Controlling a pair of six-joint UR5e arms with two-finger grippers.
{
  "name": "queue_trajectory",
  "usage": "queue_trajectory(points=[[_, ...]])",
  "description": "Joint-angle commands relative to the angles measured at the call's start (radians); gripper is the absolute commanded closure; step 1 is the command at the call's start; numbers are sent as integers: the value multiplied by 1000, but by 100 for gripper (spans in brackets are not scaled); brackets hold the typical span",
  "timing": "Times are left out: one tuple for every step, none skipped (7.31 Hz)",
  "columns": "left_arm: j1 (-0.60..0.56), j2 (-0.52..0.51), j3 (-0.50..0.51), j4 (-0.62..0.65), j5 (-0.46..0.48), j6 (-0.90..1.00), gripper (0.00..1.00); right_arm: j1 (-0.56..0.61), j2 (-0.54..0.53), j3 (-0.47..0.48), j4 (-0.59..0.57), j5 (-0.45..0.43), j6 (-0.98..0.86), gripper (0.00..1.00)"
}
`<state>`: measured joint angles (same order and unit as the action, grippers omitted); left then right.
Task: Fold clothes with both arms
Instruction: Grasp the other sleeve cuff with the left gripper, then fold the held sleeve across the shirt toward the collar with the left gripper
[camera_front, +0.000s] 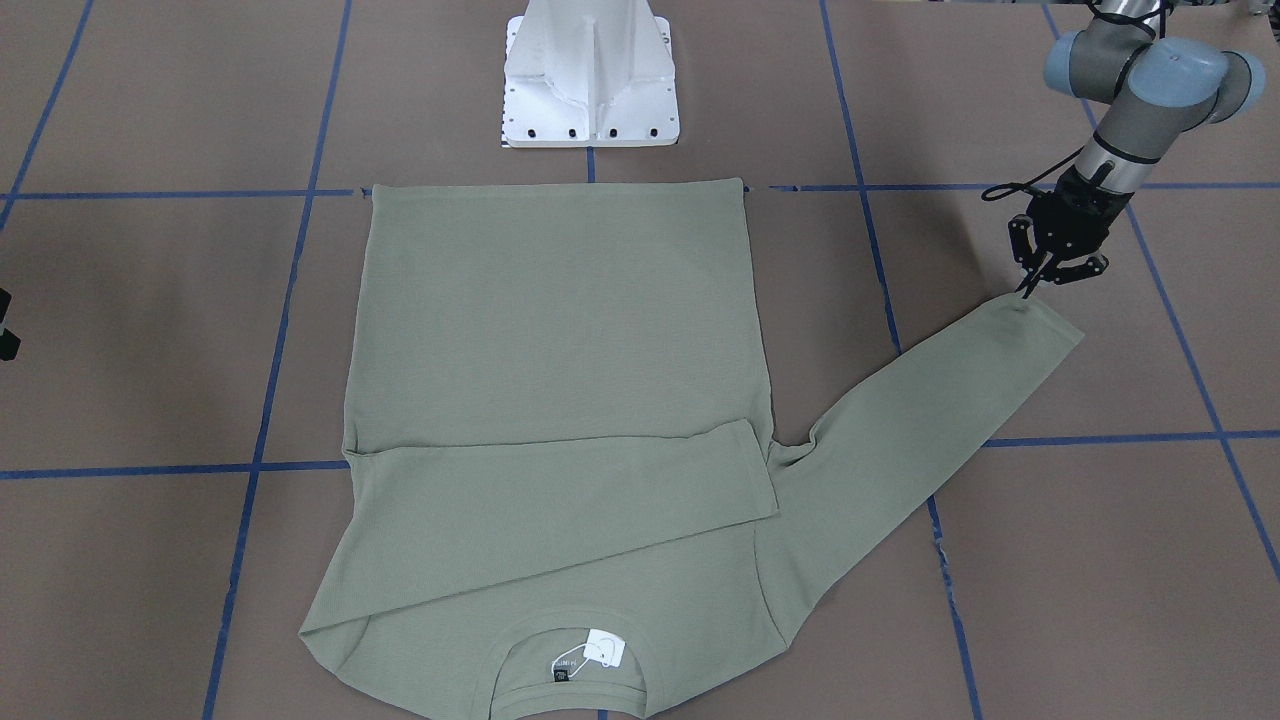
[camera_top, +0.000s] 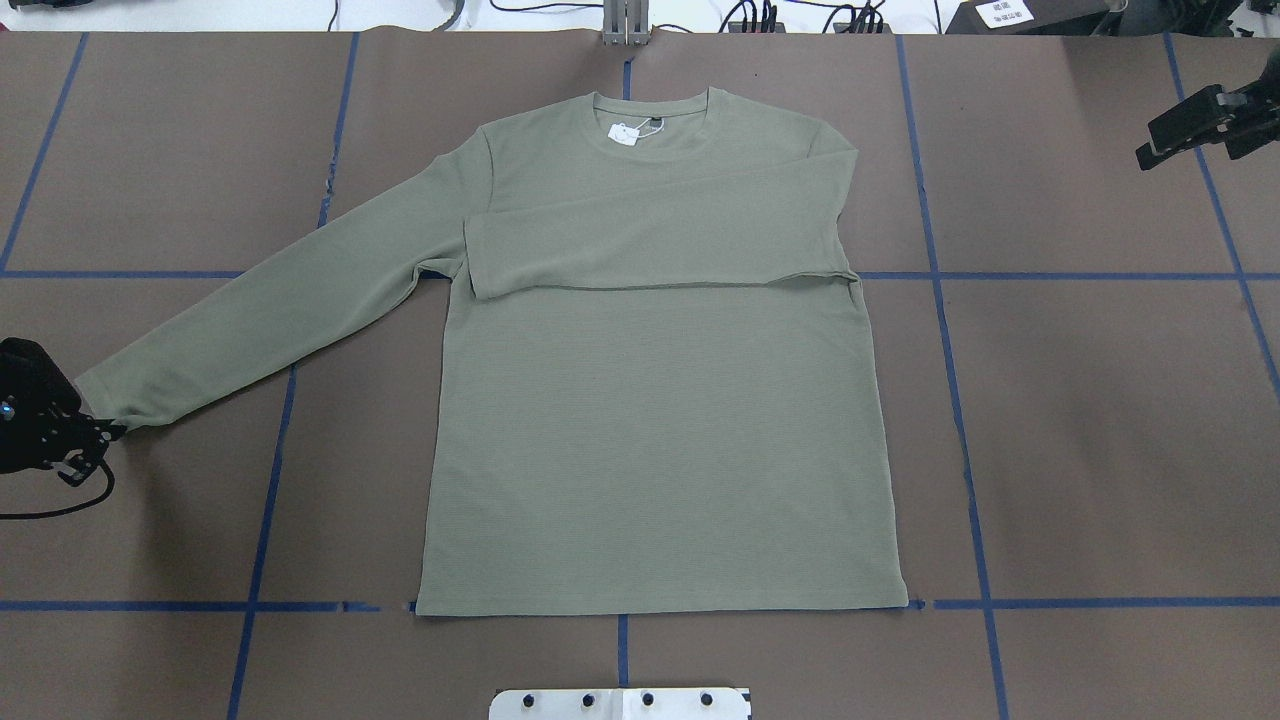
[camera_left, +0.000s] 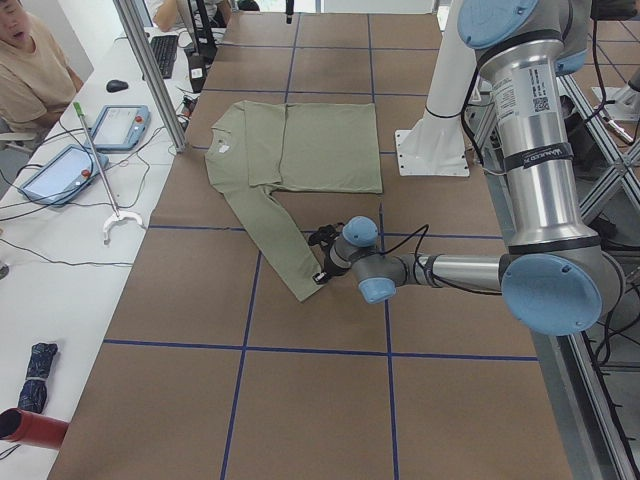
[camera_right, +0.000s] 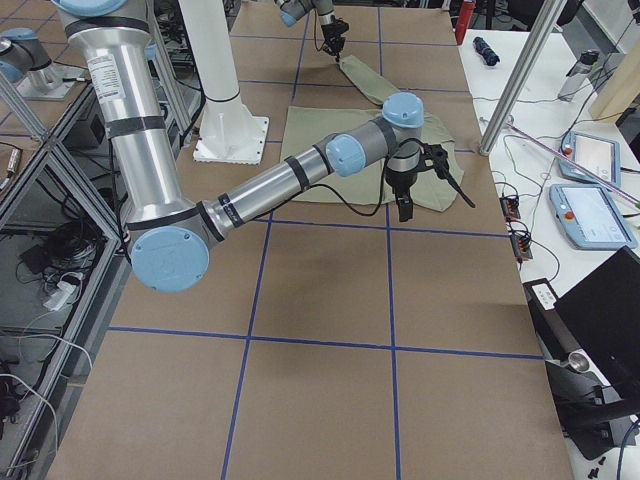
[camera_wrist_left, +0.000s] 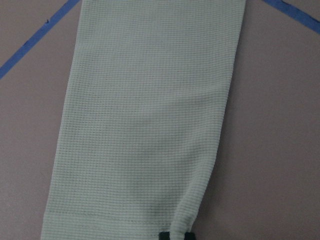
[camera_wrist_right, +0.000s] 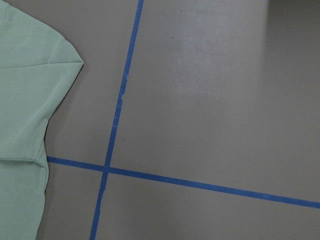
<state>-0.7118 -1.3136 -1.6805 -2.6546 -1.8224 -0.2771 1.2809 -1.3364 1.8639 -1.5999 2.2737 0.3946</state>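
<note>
Sage-green knit shirt (camera_top: 650, 420) lies flat on the brown counter (camera_top: 1080, 420), front up. The collar and white tag (camera_top: 625, 131) are at the side far from the robot, and the hem is nearest its base.

Done: the sleeve on the robot's right (camera_top: 660, 245) is folded across the chest. Its end lies just short of the opposite armhole, flat, with little wrinkling.

In hand: the other sleeve (camera_top: 270, 310) lies stretched out diagonally toward the robot's left. The left pincer (camera_front: 1027, 292) is at its cuff (camera_wrist_left: 145, 210), tips together on a corner of the cuff edge. In the wrist view the cloth puckers toward the tips, so I judge it clamped on the cuff. The cuff looks flat on the counter or barely raised.

The right pincer (camera_top: 1150, 152) hangs well apart from the shirt, out past its shoulder, over bare counter and blue tape lines (camera_wrist_right: 120, 115). It carries nothing; its fingers are wide apart.

Left to do, by my estimate: fold the second sleeve across the chest, then fold the body. The task is early, well under half done.
</note>
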Motion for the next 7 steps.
queue_trajectory(points=[[-59, -22, -60, 11, -8, 1, 100, 6, -19, -5, -6, 1, -41, 0], [-130, -101, -64, 77, -26, 1, 100, 23, -45, -9, -14, 3, -86, 0], [-187, -233, -70, 207, -34, 1, 100, 47, -84, -9, -12, 9, -162, 0], [-198, -357, -68, 317, -34, -14, 100, 84, -107, -21, -17, 24, -251, 0], [-195, -478, -67, 422, -35, -77, 100, 95, -133, -25, -15, 32, -296, 0], [-193, -628, -55, 573, -34, -138, 100, 127, -167, -22, -6, 29, -354, 0], [-184, -756, -33, 702, -34, -219, 100, 165, -182, -23, -15, 33, -403, 0]])
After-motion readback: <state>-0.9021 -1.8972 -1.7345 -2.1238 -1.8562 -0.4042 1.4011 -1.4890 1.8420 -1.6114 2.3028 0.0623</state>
